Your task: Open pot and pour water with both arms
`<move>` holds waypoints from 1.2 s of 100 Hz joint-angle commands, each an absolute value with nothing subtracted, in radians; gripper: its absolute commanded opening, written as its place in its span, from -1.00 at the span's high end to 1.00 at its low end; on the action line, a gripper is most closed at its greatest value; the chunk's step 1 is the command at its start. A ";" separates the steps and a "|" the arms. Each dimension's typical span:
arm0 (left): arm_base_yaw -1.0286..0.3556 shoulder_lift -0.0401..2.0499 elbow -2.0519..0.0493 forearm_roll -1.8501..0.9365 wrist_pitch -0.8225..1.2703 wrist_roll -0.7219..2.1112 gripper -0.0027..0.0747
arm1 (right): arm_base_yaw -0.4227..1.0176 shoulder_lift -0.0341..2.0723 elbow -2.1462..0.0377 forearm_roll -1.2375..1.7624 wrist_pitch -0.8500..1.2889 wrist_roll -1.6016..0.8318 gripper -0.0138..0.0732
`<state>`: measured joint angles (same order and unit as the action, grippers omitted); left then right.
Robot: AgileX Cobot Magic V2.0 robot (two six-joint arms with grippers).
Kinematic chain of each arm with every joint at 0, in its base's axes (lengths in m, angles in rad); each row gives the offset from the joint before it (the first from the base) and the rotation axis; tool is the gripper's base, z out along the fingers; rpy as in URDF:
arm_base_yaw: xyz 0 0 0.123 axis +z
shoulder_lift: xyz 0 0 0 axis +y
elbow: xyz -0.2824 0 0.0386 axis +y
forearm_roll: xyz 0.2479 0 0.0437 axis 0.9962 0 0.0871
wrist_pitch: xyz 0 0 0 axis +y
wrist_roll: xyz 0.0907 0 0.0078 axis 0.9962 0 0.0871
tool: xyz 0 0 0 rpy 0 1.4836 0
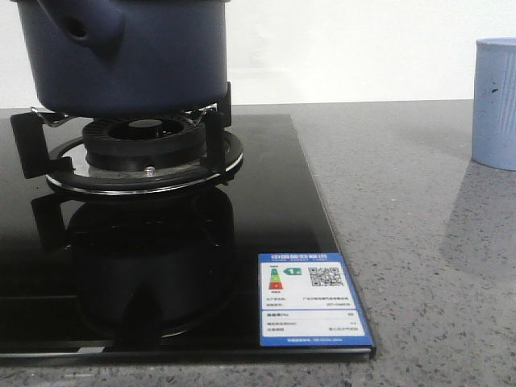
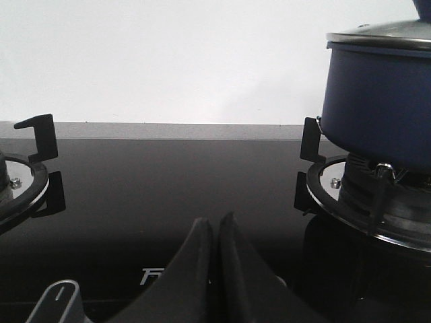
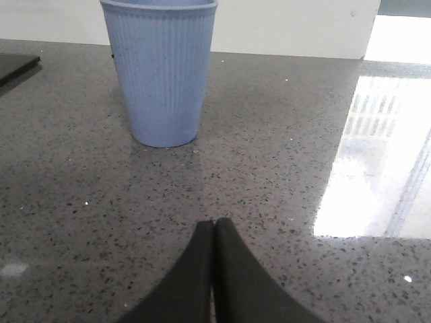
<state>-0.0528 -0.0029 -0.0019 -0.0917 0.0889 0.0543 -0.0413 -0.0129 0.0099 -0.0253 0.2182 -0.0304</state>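
The pot [image 1: 133,52], dark navy with matte straight sides, sits on the black prongs of the gas burner [image 1: 145,149] at the back of the glossy black glass hob [image 1: 266,210]. Its stubby hollow side handle [image 1: 85,28] points toward the front camera. From my left wrist I see the pot's lid [image 2: 384,32] in place, a steel-rimmed lid resting on the rim. A second burner [image 2: 20,182] shows at the other side of that view, well apart from the pot.

My left gripper [image 2: 217,232] hangs low over the hob's front edge, between the two burners, its jaws pressed together with nothing between them. A grey control knob [image 2: 60,299] lies just beside it.

My right gripper [image 3: 214,232] hovers over the speckled grey stone bench [image 3: 283,168], its jaws likewise pressed together and holding nothing. Ahead of it stands a light-blue ribbed cup [image 3: 161,67], upright on the bench, apart from my fingertips. In the front view the cup stands on the bench beyond the hob's right edge.

A blue and white energy label [image 1: 313,298] with a QR code is stuck at the hob's near right corner.
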 commanded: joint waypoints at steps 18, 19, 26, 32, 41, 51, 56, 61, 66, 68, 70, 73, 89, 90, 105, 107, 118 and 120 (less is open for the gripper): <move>-0.049 -0.028 0.013 -0.094 0.011 0.047 0.97 | -0.039 -0.031 0.027 -0.038 0.146 -0.035 0.83; -0.049 -0.028 0.013 -0.094 0.011 0.047 0.97 | -0.039 -0.031 0.027 -0.038 0.146 -0.035 0.83; -0.049 -0.028 0.013 -0.094 0.011 0.047 0.97 | -0.039 -0.031 0.027 -0.038 0.146 -0.035 0.83; -0.049 -0.028 0.013 -0.094 0.011 0.047 0.97 | -0.039 -0.031 0.027 -0.038 0.146 -0.035 0.83; -0.049 -0.028 0.013 -0.094 0.011 0.047 0.97 | -0.039 -0.031 0.027 -0.038 0.146 -0.035 0.82; -0.049 -0.028 0.013 -0.094 0.011 0.047 0.97 | -0.039 -0.031 0.027 -0.038 0.146 -0.035 0.82; -0.049 -0.028 0.013 -0.094 0.011 0.047 0.97 | -0.039 -0.031 0.027 -0.038 0.146 -0.035 0.83; -0.049 -0.028 0.013 -0.094 0.011 0.047 0.97 | -0.039 -0.031 0.027 -0.038 0.144 -0.035 0.82; -0.049 -0.028 0.013 -0.094 0.011 0.047 0.97 | -0.039 -0.031 0.027 -0.038 0.138 -0.035 0.82; -0.049 -0.028 0.013 -0.094 0.011 0.047 0.97 | -0.039 -0.031 0.027 -0.038 0.137 -0.035 0.82; -0.049 -0.028 0.013 -0.094 0.011 0.047 0.97 | -0.039 -0.031 0.027 -0.038 0.134 -0.035 0.82; -0.049 -0.028 0.013 -0.094 0.011 0.047 0.97 | -0.039 -0.031 0.027 -0.038 0.130 -0.035 0.82; -0.049 -0.028 0.013 -0.094 0.011 0.047 0.97 | -0.039 -0.031 0.027 -0.038 0.118 -0.035 0.82; -0.049 -0.028 0.013 -0.094 0.011 0.047 0.97 | -0.039 -0.031 0.027 -0.038 0.118 -0.035 0.83; -0.049 -0.028 0.013 -0.094 0.011 0.047 0.97 | -0.039 -0.031 0.027 -0.038 0.078 -0.035 0.83; -0.049 -0.028 0.013 -0.094 0.011 0.047 0.97 | -0.039 -0.031 0.027 -0.038 0.076 -0.035 0.83; -0.049 -0.028 0.013 -0.094 0.011 0.047 0.97 | -0.039 -0.031 0.027 -0.038 0.078 -0.035 0.83; -0.049 -0.028 0.013 -0.094 0.011 0.047 0.97 | -0.039 -0.031 0.027 -0.038 0.078 -0.035 0.82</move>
